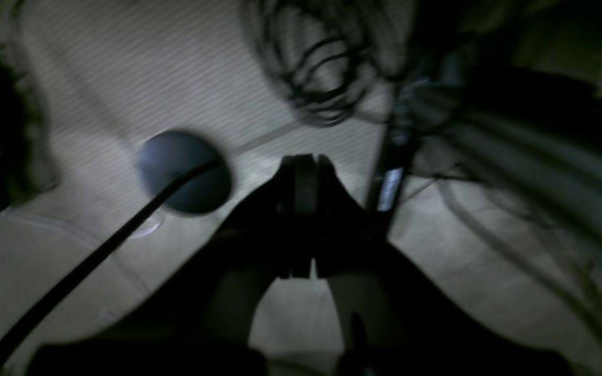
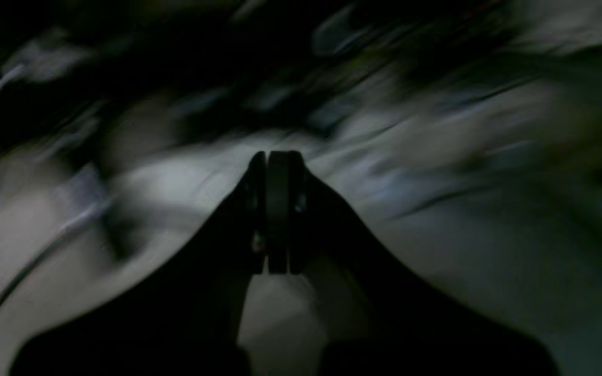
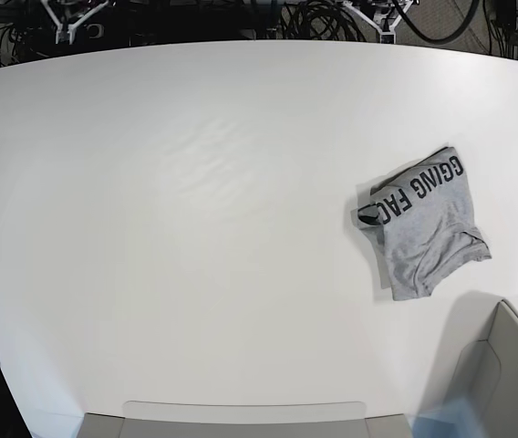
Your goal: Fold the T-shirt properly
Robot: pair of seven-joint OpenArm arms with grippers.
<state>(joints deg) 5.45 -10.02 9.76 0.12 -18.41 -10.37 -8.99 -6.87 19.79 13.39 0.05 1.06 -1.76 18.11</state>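
The T-shirt (image 3: 423,228) lies on the right side of the white table (image 3: 195,228) as a small rumpled grey bundle. Black block lettering runs along its upper edge. Neither arm reaches over the table in the base view. In the dim, blurred left wrist view, my left gripper (image 1: 305,159) is shut with nothing between its fingers, above a pale floor. My right gripper (image 2: 278,155) is also shut and empty in the dark, smeared right wrist view. The T-shirt appears in neither wrist view.
A grey open bin (image 3: 505,374) stands at the table's front right corner, and a grey tray edge (image 3: 241,415) lies along the front. Cables (image 3: 314,18) run behind the far edge. The left wrist view shows a dark round disc (image 1: 183,172) and a cable tangle (image 1: 322,78).
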